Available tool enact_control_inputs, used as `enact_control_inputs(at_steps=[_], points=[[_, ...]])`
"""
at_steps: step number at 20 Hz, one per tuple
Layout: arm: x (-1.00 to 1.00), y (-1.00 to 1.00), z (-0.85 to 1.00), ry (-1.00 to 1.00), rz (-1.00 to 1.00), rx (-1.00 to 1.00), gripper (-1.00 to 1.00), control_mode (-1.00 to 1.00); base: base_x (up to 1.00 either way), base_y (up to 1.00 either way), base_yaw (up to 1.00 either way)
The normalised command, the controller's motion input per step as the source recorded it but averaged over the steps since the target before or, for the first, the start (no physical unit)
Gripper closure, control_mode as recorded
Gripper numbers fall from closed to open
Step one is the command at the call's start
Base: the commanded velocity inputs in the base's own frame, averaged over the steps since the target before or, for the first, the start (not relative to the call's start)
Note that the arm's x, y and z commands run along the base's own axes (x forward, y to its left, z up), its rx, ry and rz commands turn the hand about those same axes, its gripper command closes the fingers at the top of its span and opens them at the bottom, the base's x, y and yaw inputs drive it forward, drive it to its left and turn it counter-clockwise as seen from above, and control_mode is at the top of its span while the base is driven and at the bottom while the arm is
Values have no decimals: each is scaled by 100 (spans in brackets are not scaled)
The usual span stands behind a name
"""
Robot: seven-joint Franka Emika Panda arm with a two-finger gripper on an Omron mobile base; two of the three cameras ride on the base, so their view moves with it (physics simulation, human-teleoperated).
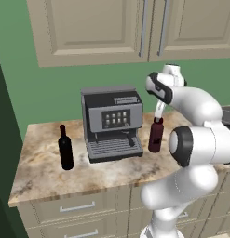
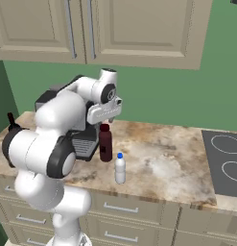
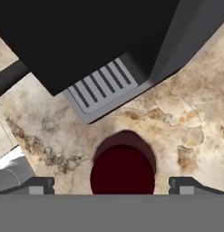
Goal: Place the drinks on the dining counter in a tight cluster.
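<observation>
The marbled surface (image 1: 42, 172) under the wall cabinets carries everything I can see, and none of the drinks is yet on the dining counter, so I judge the work barely begun. The coffee machine (image 1: 111, 122) stands toward the far side, and it is my first worry: its drip tray sits just beside the maroon bottle (image 2: 105, 142), so a finger sweeping left on the way down could catch the tray or the machine's body. The black wine bottle (image 1: 65, 148) stands well apart, on the far left of the machine, tall and slim, and I expect it would topple easily if knocked. The maroon bottle is upright directly under my end effector (image 3: 122, 185), whose fingers are spread wide, one on each side of the cap with nothing between them touching. If I descend off-centre, one finger could land on the wide cap and tip the bottle. The small blue-capped bottle (image 2: 120, 169) stands near the maroon one, toward the front edge; a careless lift or swing could knock it off the surface.
</observation>
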Motion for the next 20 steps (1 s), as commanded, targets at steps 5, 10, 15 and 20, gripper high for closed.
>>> enact_control_inputs(at_steps=[5,10,15,20], points=[[6,0,-20,6,6,0,-100,-100,0,0,0],[0,0,-22,0,6,0,-100,-100,0,0,0],[0,0,-23,0,4,0,-100,-100,0,0,0],[0,0,-17,-2,1,0,-100,-100,0,0,0]])
